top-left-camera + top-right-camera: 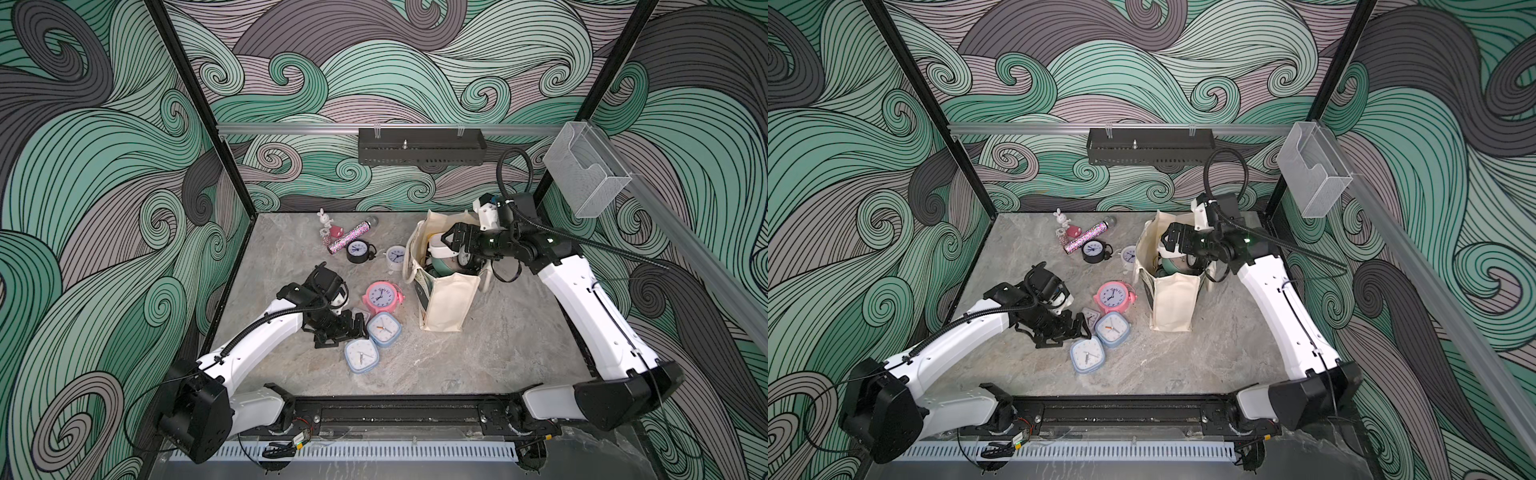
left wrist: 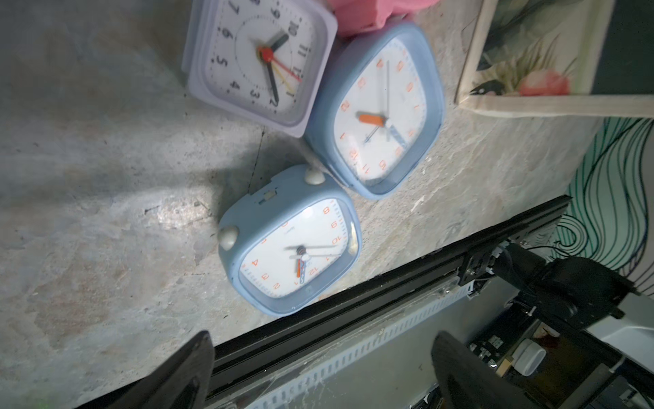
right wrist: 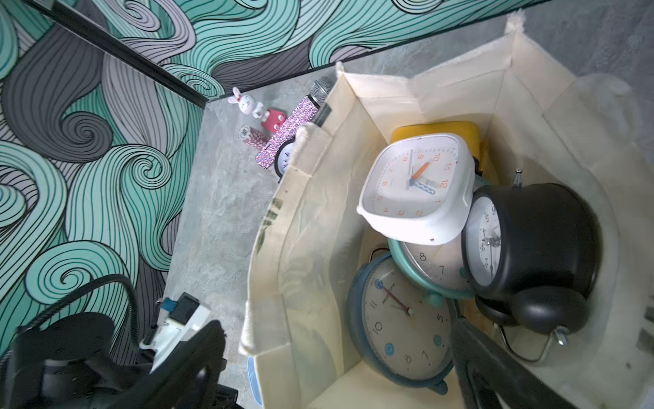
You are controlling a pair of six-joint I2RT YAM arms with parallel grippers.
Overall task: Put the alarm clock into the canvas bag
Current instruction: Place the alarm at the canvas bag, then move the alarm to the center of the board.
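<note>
left gripper (image 1: 353, 330): jaws wide open, nothing in them, low over the worktop (image 1: 457, 365)
blue clock (image 2: 290, 244): lay flat, face up, just ahead of those jaws; squarish, no real long axis; left arm's pick, I'd say
canvas bag (image 1: 449, 299): stood upright farther back, mouth open
right gripper (image 1: 449, 242): jaws spread, empty, over the bag's mouth

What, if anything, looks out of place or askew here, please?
Nothing looks broken or spilled. Inside the canvas bag the clocks sit in a jumble: the white square clock lies tilted across the others, and the black bell clock looks tipped sideways. Outside, one blue square clock and its blue twin lie face up.
</note>
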